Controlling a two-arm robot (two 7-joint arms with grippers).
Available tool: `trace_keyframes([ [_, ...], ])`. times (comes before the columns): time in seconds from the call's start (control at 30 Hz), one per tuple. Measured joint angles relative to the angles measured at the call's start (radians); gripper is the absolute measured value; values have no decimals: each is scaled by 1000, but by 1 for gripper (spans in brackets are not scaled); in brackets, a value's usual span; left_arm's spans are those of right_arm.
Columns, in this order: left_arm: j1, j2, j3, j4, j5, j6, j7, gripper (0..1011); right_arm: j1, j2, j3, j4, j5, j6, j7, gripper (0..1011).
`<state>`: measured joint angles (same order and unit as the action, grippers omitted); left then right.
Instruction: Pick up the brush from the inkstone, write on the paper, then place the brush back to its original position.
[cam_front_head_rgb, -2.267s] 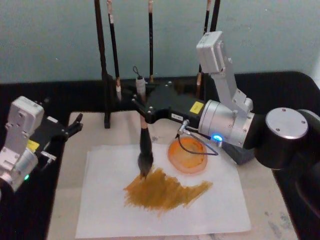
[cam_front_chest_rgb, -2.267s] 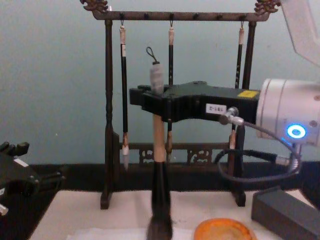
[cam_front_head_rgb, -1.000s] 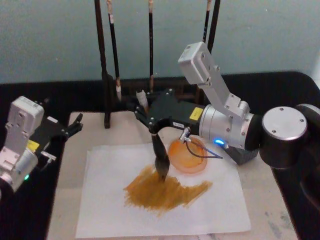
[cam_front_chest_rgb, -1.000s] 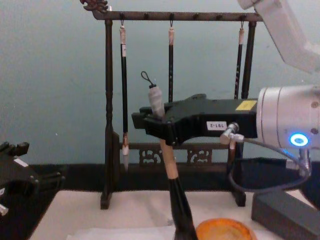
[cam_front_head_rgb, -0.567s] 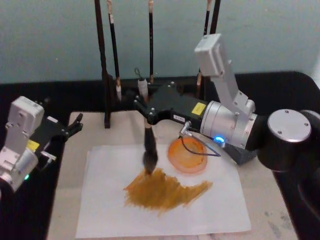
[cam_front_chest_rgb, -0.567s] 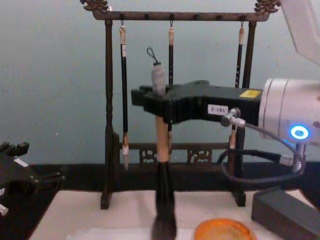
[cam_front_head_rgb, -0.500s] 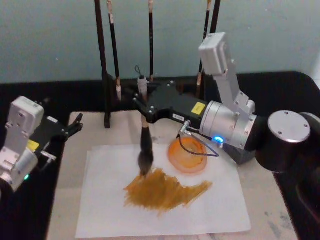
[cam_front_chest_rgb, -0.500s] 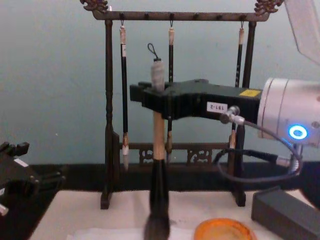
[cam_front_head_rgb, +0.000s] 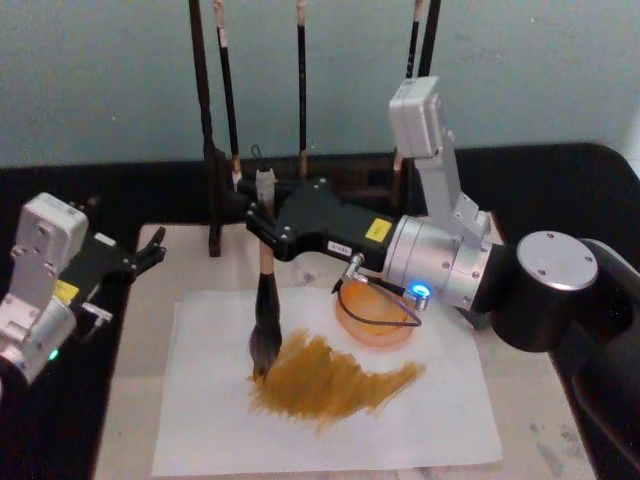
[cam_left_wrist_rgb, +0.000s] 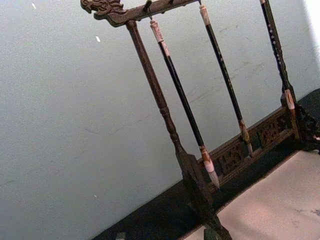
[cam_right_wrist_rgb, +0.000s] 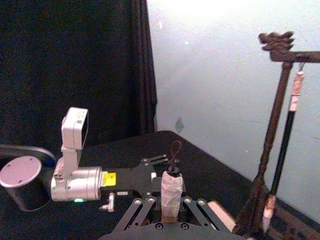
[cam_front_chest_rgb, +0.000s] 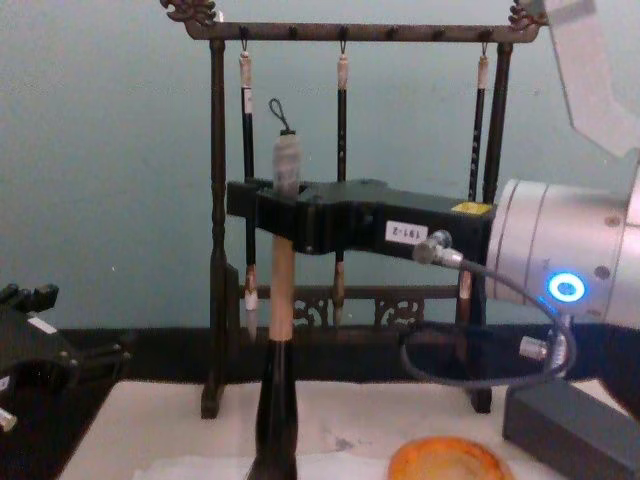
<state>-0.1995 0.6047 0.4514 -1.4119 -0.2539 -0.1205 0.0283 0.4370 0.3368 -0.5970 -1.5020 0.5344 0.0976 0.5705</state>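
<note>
A pale teal wall backs a black table, where a cream mat (cam_front_head_rgb: 135, 400) carries the paper (cam_front_head_rgb: 430, 420). At the far left the left gripper (cam_front_head_rgb: 148, 252) sits parked beside the mat. Behind it a dark brush stand (cam_front_head_rgb: 212, 180) holds thin hanging brushes. Over the paper's left half the brush (cam_front_head_rgb: 265, 300) stands almost upright, bristles touching the left end of the ochre strokes (cam_front_head_rgb: 340, 385). The right gripper (cam_front_head_rgb: 264, 225) is clamped on the upper handle, just under the end cap. The brush looks light, its wooden handle stiff and smooth, its wet bristles soft, so this high grip and gentle pressure seem apt. An orange dish (cam_front_head_rgb: 375, 318) lies just right of it
</note>
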Motion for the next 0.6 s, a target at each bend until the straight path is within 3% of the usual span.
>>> trace_keyframes([
  [0.23, 0, 0, 0, 0, 0, 0, 0, 1010, 17, 15, -26, 1, -15, 16, -3, 151],
  [0.6, 0, 0, 0, 0, 0, 0, 0, 1010, 30, 47, -51, -35, -85, 54, -40, 151],
])
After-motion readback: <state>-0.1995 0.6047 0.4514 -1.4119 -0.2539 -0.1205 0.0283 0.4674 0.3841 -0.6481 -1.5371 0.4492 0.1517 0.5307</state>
